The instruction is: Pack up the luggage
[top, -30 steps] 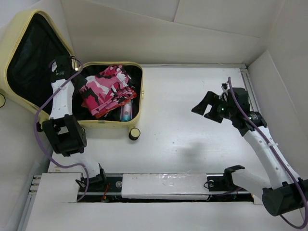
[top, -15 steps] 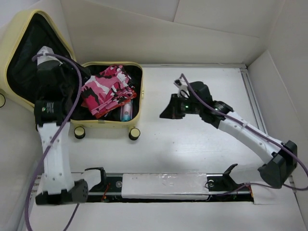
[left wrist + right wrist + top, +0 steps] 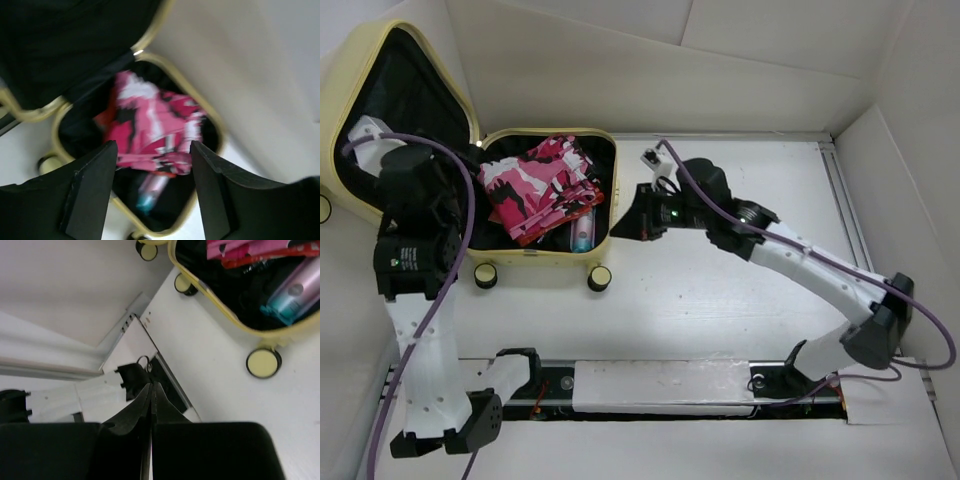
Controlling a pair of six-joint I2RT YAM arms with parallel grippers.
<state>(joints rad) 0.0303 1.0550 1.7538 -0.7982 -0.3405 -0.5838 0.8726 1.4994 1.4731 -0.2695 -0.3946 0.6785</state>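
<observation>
Open luggage [image 3: 535, 258] just beside right gripper [image 3: 623, 228]

Bright, even light from above is washing the white table [image 3: 720, 290] close to glare, and only faint, soft shadows are falling on it. Motion blur is smearing the suitcase [image 3: 75, 40] and pink clothes [image 3: 150, 130] in the left wrist view. Up close, the left hand [image 3: 152, 145] and right hand [image 3: 151, 390] are showing dark and soft-edged.

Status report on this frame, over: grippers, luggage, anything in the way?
Left gripper open, empty, at the luggage's hinge side. Right gripper shut, empty, beside its right rim. Lid open; pink clothing and bottle inside. Nothing seen blocking the opening.
</observation>
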